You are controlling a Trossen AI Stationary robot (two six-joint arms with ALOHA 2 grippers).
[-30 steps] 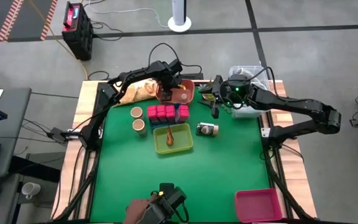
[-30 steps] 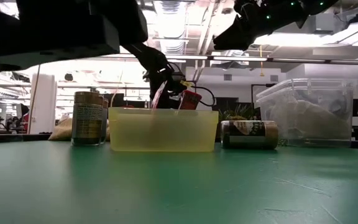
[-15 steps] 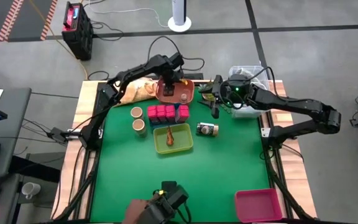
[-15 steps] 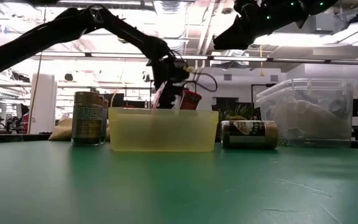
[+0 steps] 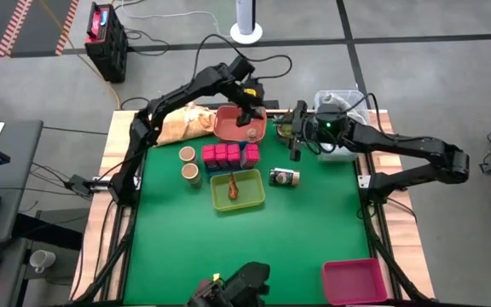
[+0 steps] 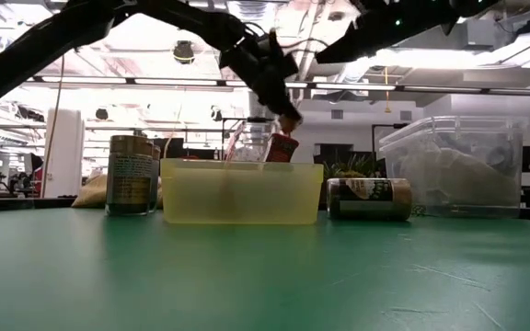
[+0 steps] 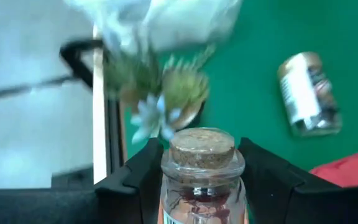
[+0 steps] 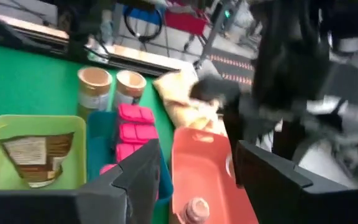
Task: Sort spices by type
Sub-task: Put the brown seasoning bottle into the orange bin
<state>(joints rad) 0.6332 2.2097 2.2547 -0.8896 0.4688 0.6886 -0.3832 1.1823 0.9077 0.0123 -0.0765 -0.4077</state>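
Left pincer is clamped tight on a cork-topped jar, carried above the red tray at twelve o'clock on the counter; a slip drops it, while the right pincer, partly open and empty, waits close enough to clip.

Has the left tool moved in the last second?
Yes. The left tool, shut on a corked jar, has shifted rightward across the salmon tray and risen well above it.

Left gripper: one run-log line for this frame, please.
left gripper: shut on cork-stoppered jar, lifted above red tray | right gripper: open, empty, beside tray | stage: jar in transit
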